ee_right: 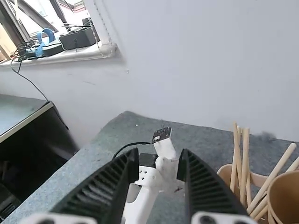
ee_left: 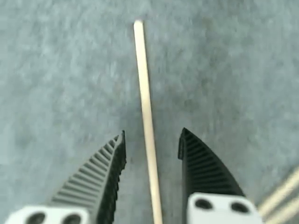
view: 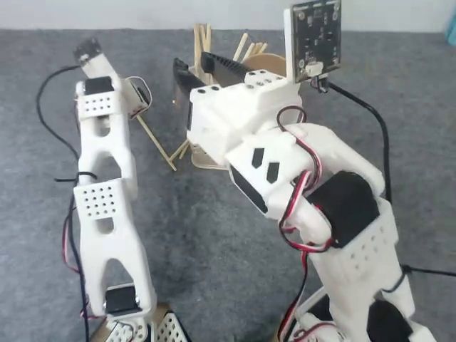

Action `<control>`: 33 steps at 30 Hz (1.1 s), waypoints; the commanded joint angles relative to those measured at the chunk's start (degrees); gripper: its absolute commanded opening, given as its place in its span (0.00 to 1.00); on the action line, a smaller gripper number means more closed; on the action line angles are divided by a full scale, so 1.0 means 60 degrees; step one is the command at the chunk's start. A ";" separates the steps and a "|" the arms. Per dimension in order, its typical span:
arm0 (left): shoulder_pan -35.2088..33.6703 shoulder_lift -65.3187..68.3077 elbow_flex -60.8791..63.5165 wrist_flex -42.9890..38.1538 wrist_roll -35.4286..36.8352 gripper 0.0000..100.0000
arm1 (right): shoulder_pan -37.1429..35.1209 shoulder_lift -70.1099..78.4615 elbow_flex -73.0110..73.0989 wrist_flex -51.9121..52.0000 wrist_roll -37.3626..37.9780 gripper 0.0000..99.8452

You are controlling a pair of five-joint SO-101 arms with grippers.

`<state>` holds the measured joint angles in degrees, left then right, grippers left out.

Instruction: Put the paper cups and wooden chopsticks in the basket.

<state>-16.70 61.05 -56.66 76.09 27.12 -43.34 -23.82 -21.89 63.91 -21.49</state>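
straddles a single wooden chopstick (ee_left: 145, 88) with the left gripper (ee_left: 153, 132), parted to either side of the stick without touching it, and so grips nothing. leaves that chopstick lying flat on the grey mat (view: 214, 242), near the foot of the basket (view: 205, 161). holds the right gripper (ee_right: 158, 152) raised beside the basket, likewise parted and bare, with more chopsticks (ee_right: 242, 158) standing on end inside the basket, close by a paper cup (ee_right: 286, 196).
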 commanded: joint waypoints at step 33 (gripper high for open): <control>0.1128 0.0278 -0.5458 0.4132 -0.0103 0.01 | -0.0066 -0.0081 -0.0059 -0.0212 0.0190 0.14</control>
<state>-14.51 66.15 -76.97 91.74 27.12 -43.43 -23.82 -21.89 63.91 -21.49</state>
